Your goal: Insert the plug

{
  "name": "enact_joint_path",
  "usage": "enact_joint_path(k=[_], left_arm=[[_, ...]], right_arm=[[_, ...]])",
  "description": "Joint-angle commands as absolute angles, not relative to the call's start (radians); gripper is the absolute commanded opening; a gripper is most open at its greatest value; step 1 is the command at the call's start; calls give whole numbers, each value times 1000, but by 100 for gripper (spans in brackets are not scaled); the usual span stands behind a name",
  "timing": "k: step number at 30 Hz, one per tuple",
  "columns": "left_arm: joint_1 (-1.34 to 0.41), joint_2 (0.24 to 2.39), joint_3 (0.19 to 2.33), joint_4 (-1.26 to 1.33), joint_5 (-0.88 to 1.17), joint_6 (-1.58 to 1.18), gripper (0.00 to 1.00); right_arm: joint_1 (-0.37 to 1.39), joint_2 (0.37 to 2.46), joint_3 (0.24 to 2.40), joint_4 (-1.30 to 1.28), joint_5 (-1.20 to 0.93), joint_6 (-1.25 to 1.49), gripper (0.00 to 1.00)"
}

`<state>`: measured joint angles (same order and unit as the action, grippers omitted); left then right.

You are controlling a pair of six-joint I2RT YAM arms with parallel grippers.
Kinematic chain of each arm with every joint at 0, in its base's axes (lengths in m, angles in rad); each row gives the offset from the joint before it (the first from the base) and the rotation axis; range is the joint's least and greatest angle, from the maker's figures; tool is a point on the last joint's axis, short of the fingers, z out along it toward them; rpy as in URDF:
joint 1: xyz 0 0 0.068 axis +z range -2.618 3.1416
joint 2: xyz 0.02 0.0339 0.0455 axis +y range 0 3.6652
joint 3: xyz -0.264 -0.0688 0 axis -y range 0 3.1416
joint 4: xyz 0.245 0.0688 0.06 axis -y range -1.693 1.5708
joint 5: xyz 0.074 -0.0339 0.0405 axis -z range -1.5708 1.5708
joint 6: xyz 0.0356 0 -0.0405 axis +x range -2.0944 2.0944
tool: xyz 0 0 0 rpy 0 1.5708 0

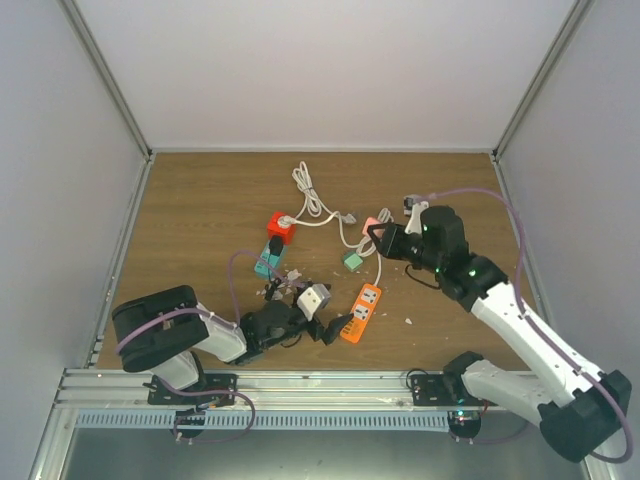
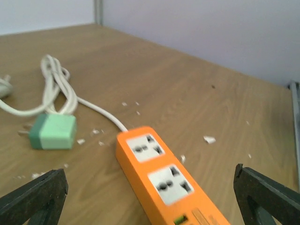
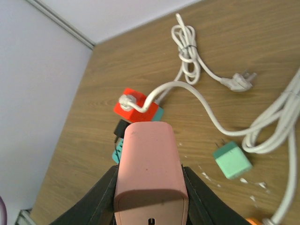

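Note:
My right gripper is shut on a pink plug adapter, held above the table; its black fingers clamp both sides of the adapter. The pink adapter shows in the top view too. The orange power strip lies flat near the table's front, its two white sockets facing up. My left gripper is open and empty, low over the table, with its fingers spread to either side of the strip's near end.
A green adapter lies beyond the strip. A red cube socket with a coiled white cable and a teal strip with a black plug sit at centre left. White chips litter the wood.

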<state>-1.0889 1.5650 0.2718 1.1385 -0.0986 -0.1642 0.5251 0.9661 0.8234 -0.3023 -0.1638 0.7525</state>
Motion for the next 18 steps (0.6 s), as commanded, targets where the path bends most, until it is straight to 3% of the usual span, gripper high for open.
enact_joint_path(k=[1,8,13,18], left_arm=[[-1125,1594,263,1145,-20,-112,99],[-1190,1698,294,1193,-85,-69,99],[-1224,1750,296,1232,-141,-39,99],[-1229,1785,276,1299,-157,-36,99]], right_arm=[[517,1038,994,-735,-120,684,1],[523,1102,1191,-1085,-8,789,1],[526,1218,1174,-1192,-180,782,1],[526,1323,1249,-1212,-221,756,1]])
